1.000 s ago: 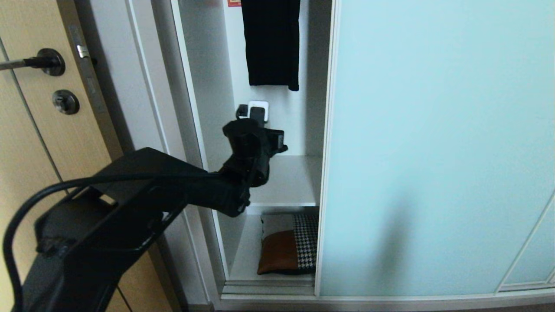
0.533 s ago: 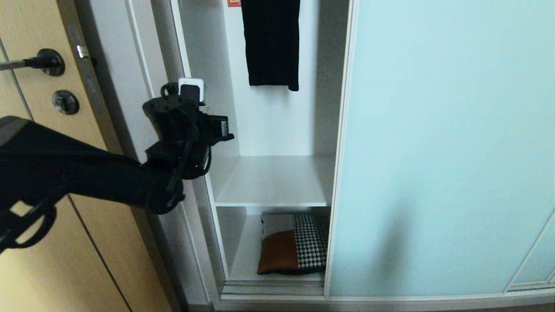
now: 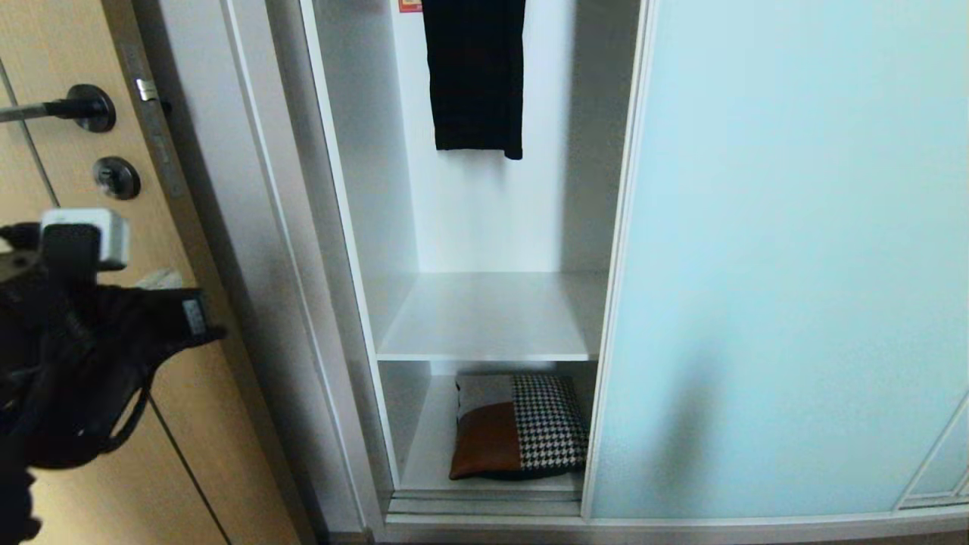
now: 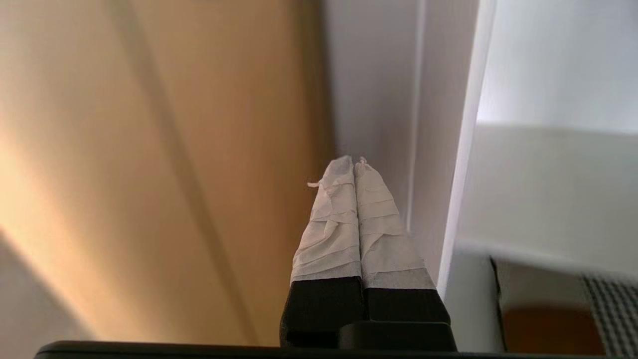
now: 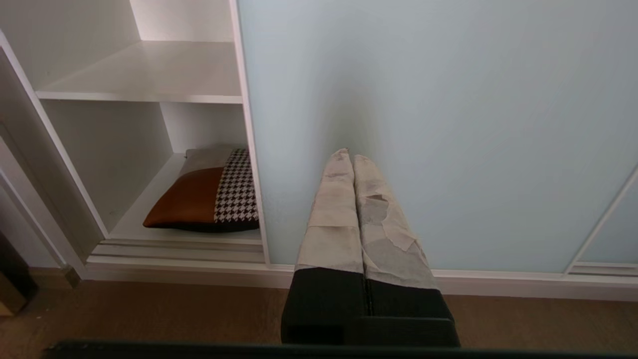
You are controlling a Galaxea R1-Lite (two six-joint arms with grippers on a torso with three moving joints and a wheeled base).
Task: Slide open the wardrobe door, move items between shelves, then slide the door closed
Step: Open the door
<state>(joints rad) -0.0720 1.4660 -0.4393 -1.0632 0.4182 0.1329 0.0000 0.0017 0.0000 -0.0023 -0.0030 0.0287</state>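
Observation:
The sliding wardrobe door (image 3: 795,265), a pale aqua frosted panel, stands partly slid to the right. In the opening are a bare white upper shelf (image 3: 484,318) and a lower shelf (image 3: 428,454). A rust-brown, cream and houndstooth cushion (image 3: 518,428) lies flat on the lower shelf. My left arm (image 3: 83,341) is at the far left, outside the wardrobe. Its gripper (image 4: 354,162) is shut and empty, in front of the wooden door beside the wardrobe's left frame. My right gripper (image 5: 349,155) is shut and empty, low before the glass panel, right of the cushion (image 5: 204,192).
A light wooden door with a black lever handle (image 3: 76,106) adjoins the wardrobe's white left frame (image 3: 257,227). A black garment (image 3: 475,76) hangs above the upper shelf. A grooved bottom track (image 3: 484,503) fronts the lower shelf. Brown floor (image 5: 149,314) lies below.
My left arm has pulled out of the wardrobe opening and swung left and up to the wooden door. The sliding door has moved further right, widening the opening.

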